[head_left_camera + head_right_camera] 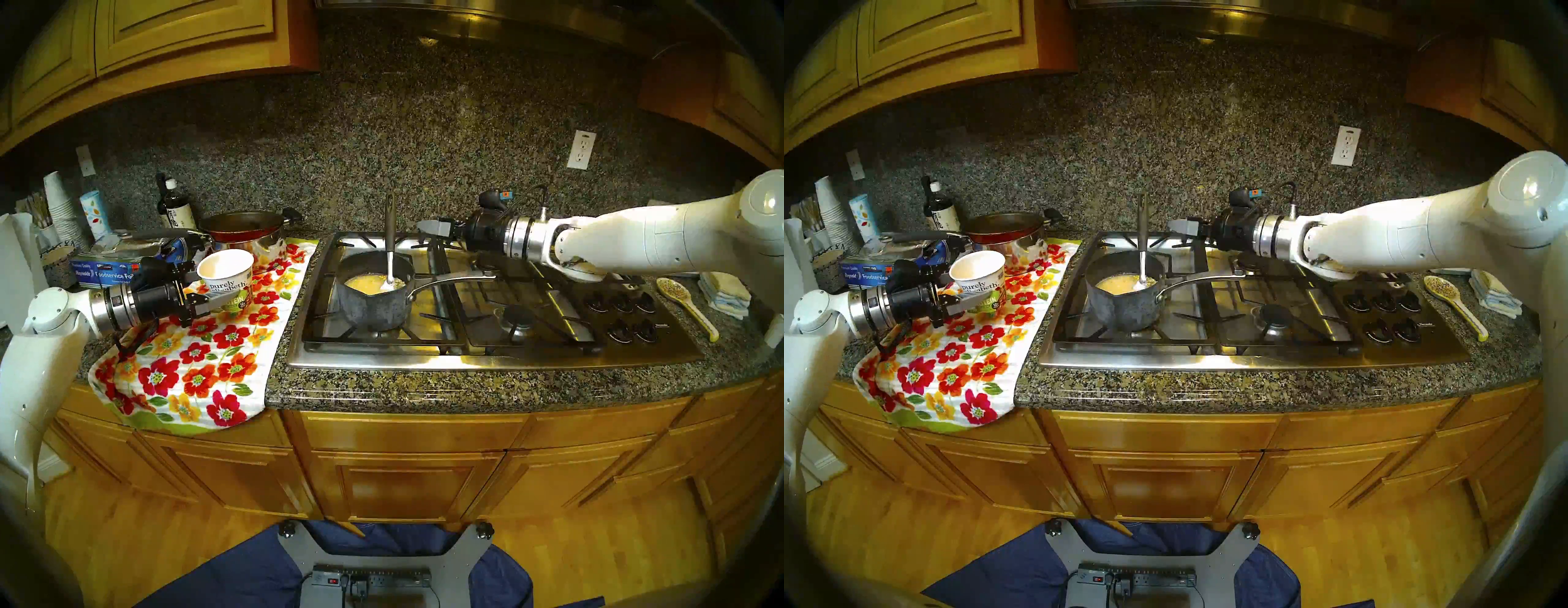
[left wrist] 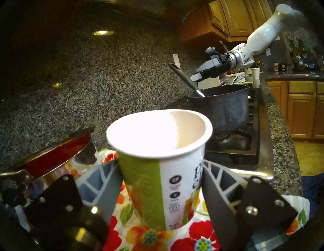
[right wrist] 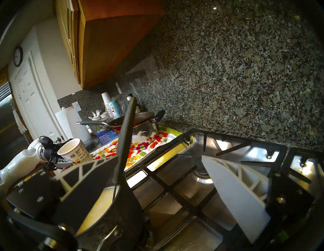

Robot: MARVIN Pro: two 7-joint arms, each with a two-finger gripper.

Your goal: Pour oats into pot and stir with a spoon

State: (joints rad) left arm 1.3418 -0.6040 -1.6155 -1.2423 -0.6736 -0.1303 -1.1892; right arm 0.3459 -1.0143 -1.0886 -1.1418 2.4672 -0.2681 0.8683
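Note:
The dark grey pot (image 1: 373, 305) stands on the front left burner, its steel handle pointing right. Yellowish-tan oats (image 1: 367, 283) lie inside it. The spoon (image 1: 389, 229) stands in the pot with its dark handle leaning on the far rim. My right gripper (image 1: 426, 227) is open and empty, just right of the spoon handle and apart from it; the right wrist view shows its fingers spread (image 3: 160, 157). My left gripper (image 1: 216, 288) is shut on the "purely elizabeth" cup (image 1: 227, 276), which is above the floral towel and looks empty in the left wrist view (image 2: 157, 140).
A red pan on a shiny steel pot (image 1: 242, 225), a foil box (image 1: 102, 271), a bottle (image 1: 174, 208) and stacked white cups (image 1: 61, 208) crowd the back left. A yellow ceramic spoon (image 1: 683, 301) and folded cloths (image 1: 725, 293) lie right of the stove knobs (image 1: 619, 314).

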